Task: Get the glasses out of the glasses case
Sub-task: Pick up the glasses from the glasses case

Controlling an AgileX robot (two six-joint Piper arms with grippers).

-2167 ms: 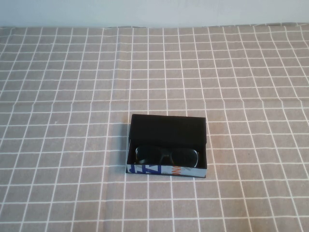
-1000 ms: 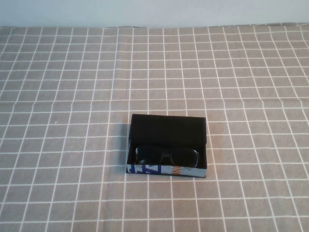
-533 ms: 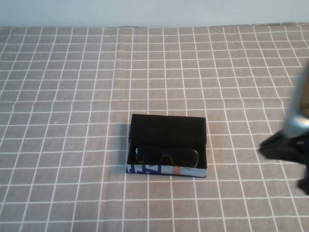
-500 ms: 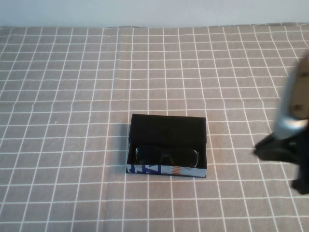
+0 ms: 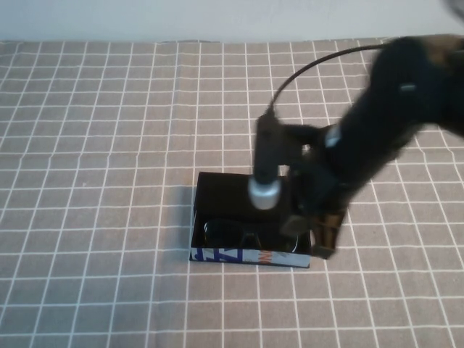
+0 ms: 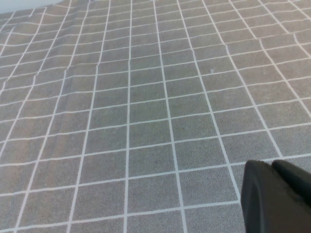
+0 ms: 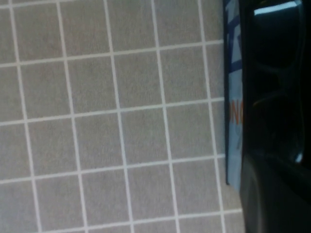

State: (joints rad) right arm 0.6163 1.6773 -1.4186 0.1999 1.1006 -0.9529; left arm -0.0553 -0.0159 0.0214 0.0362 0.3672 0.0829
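Observation:
The glasses case [image 5: 225,190] lies open near the table's middle, its white, blue and orange front [image 5: 228,255] facing me. The black glasses [image 5: 228,232] lie inside; their right part is hidden by my arm. My right gripper [image 5: 310,233] hangs over the case's right end, its fingers shut and holding nothing. In the right wrist view the printed front [image 7: 234,97] and a dark lens [image 7: 277,58] show, with one dark finger [image 7: 272,204] beside them. My left gripper [image 6: 279,196] is out of the high view; it hovers over bare cloth, shut and empty.
A grey tablecloth with a white grid [image 5: 109,145] covers the whole table. The right arm and its cable [image 5: 391,123] reach in from the upper right. A pale wall [image 5: 217,18] bounds the far edge.
My right arm has swept in from the right edge to above the case's right end. The case and glasses have not moved.

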